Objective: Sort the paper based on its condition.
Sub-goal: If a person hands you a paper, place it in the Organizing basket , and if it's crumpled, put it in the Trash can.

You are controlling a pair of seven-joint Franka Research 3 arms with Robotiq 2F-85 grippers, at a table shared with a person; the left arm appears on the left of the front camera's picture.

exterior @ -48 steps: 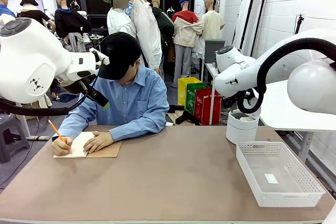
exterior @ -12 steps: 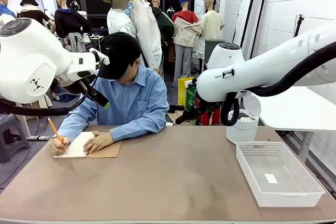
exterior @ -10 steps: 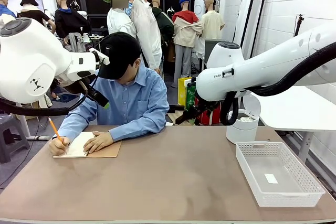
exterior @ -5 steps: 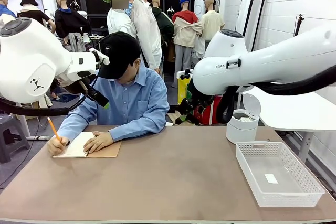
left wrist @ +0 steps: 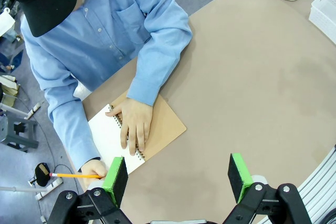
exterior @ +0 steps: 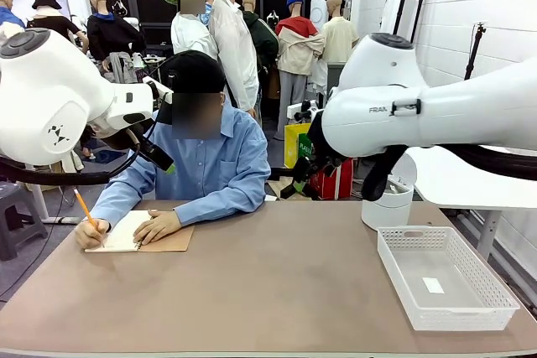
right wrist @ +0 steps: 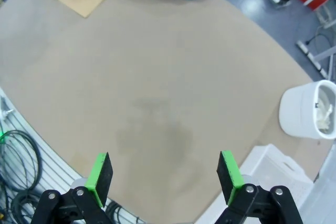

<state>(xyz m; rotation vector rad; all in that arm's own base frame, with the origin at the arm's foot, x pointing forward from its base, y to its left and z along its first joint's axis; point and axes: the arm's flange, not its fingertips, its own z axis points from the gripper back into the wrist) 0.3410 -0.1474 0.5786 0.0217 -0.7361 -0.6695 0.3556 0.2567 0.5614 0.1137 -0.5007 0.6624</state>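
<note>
both pairs of jaws stand wide apart and hold nothing. the left gripper [left wrist: 176, 179] hangs high over the left part of the table [exterior: 277, 291], one green pad over the person's pencil hand and the other over bare brown top. the right gripper [right wrist: 164, 174] hangs over the middle of the table, with bare top between its green pads.

nearest on the table, at the right front corner, sits the white mesh basket [exterior: 466, 318], with a small white rectangle lying flat on its floor. just behind it, at the right far edge, stands the white bin [exterior: 382, 211] with its lid tipped up. in the right wrist view something pale and wrinkled lies inside it, possibly a crumpled wad, but it is too small to be sure.

at the far left of the table lies the notebook [left wrist: 165, 127], open on its brown cover, and the paper [left wrist: 107, 140] is its white page, flat and smooth. the person [exterior: 210, 165], in a blue shirt and black cap, leans over it from the far side. one hand [left wrist: 134, 129] lies flat across the spiral and the page. the other hand [left wrist: 97, 169] rests at the page's outer edge and holds an orange pencil [left wrist: 73, 174].
</note>
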